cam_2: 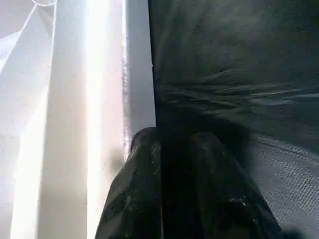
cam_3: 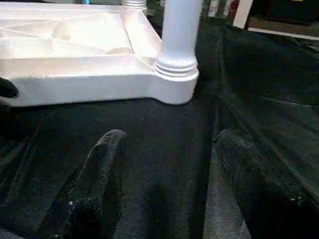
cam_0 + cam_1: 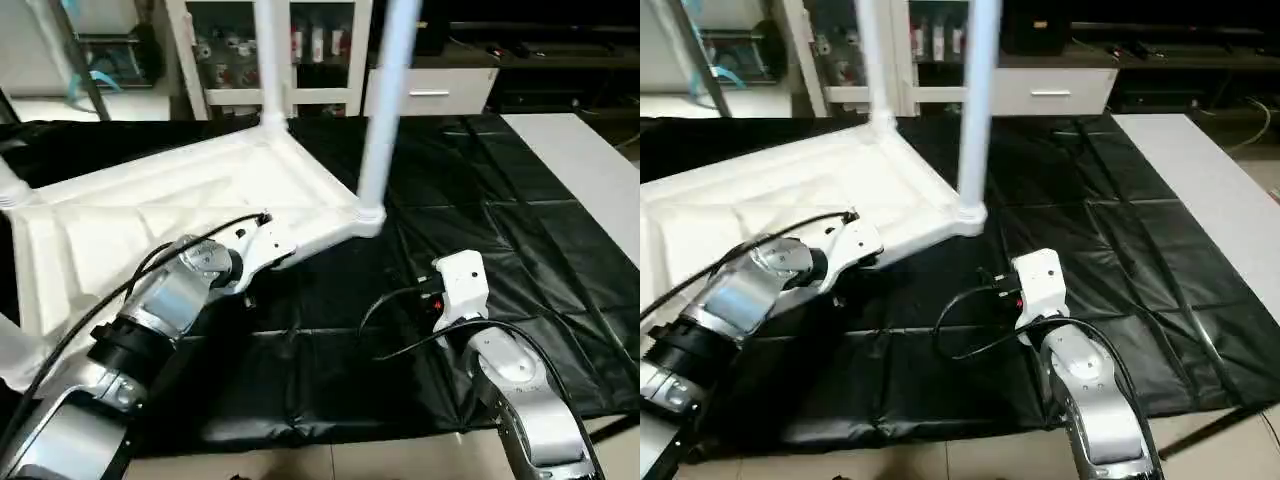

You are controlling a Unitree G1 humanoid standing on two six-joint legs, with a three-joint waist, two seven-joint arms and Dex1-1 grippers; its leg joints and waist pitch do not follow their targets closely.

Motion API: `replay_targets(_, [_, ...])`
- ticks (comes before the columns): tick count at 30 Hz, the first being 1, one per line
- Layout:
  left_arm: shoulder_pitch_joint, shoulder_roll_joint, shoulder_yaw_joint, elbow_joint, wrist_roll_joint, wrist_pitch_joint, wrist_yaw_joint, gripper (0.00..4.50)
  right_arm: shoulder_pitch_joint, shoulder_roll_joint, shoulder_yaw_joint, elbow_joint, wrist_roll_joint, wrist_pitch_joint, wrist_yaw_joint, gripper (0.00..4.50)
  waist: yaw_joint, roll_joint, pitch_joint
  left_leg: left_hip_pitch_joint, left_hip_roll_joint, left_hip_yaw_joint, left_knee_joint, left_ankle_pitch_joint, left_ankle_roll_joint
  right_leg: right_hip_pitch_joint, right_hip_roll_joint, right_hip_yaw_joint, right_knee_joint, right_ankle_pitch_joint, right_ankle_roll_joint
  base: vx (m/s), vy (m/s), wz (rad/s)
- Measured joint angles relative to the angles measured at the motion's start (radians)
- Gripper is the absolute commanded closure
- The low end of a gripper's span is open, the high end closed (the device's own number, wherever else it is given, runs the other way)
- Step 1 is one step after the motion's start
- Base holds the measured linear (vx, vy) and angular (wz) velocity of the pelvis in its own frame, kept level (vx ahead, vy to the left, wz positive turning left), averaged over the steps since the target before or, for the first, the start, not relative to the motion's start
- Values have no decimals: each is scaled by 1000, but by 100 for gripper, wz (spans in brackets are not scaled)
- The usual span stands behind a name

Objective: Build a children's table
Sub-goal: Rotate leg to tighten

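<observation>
Table top: the white oblong top (image 3: 150,210) lies upside down on the black-covered work table (image 3: 520,240), ribbed underside up, toward your left and far side of the cover.
Legs: you can see two legs standing upright in corner sockets, one at the near right corner (image 3: 385,100) and one at the far right corner (image 3: 268,60). White rounded parts show at the left edge of the head view, but you cannot tell from here whether they are seated legs.
Near corner socket: the collar of the near leg (image 2: 177,67) sits down against the socket with no gap visible on the side facing you.
Left gripper: it (image 1: 169,149) is pressed up against the near rim of the top, its two fingers (image 1: 144,164) close together with nothing between them; one lies along the white edge, the other over the black cover.
Right gripper: it (image 2: 169,164) hovers low over the cover just short of the near right corner, fingers spread wide and holding nothing.
Risk, shove: if your left gripper pushes on the rim, the whole top could slide across the slick cover and drag the wrinkles with it.
Risk, tipping: the tall legs make the top easy to rock; a bump from your right gripper against the near leg could tilt it or loosen it in its socket.
Risk, cables: the loose black cables (image 3: 400,320) by your right wrist could snag on the corner.
</observation>
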Motion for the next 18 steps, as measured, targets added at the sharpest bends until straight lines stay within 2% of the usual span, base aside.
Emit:
replay_targets(5, [-31, -29, -22, 98, 14, -73, 135, 338, 2, 9, 7, 1, -7, -2, -3, 142, -1, 0, 0, -1, 0, 0, 2, 0, 0, -1, 0, 0, -1, 3, -4, 0, 0, 0])
replay_targets(8, [-54, -59, -28, 209, 63, -163, 258, 338, 4, 17, 21, 0, -7, -2, -11, 142, -4, 0, 0, -3, 0, -1, 4, 0, 0, -1, 0, 0, -1, 3, -4, 0, 0, 0])
replay_targets(14, [-54, -68, -26, 287, 97, -268, 387, 338, 6, 18, 20, 0, -17, -2, -13, 142, -3, 0, 0, -2, 1, -2, 4, 0, 0, -2, 1, 0, -1, 3, -4, 0, 0, 0])
replay_targets(16, [-47, -75, 16, 284, 64, -303, 396, 338, 7, 18, 21, 0, -17, -2, -12, 142, -1, 0, 0, -2, 1, -2, 5, 0, 0, -2, 1, 0, -1, 3, -4, 0, 0, 0])
replay_targets(18, [-13, -113, 143, 226, -67, -354, 380, 338, 10, 17, 19, 0, -16, -4, -12, 142, 3, 0, 0, -3, 1, -2, 6, -1, 1, -2, 1, 0, -1, 3, -5, 0, 0, 0])
